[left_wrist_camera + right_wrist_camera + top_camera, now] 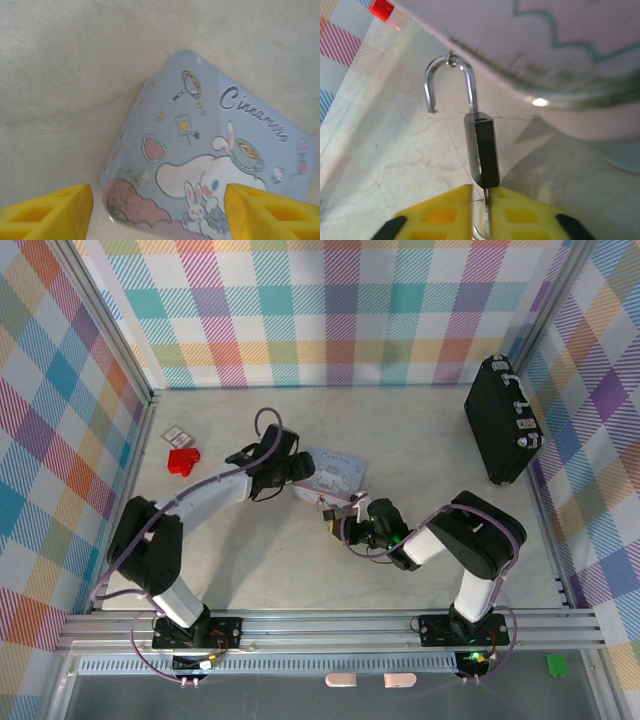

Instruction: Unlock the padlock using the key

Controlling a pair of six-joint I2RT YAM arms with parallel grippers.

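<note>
Right claw (485,200) slightly open around key (481,222); padlock (482,150) lengthwise toward blocking pale blue tin (560,60), shackle open; left claw (157,200) agape above tin.

Bright, even light cast soft shadows across the pale marbled tabletop (400,430); a small glare spot shone on the close, out-of-focus pale blue tin (580,60).
</note>
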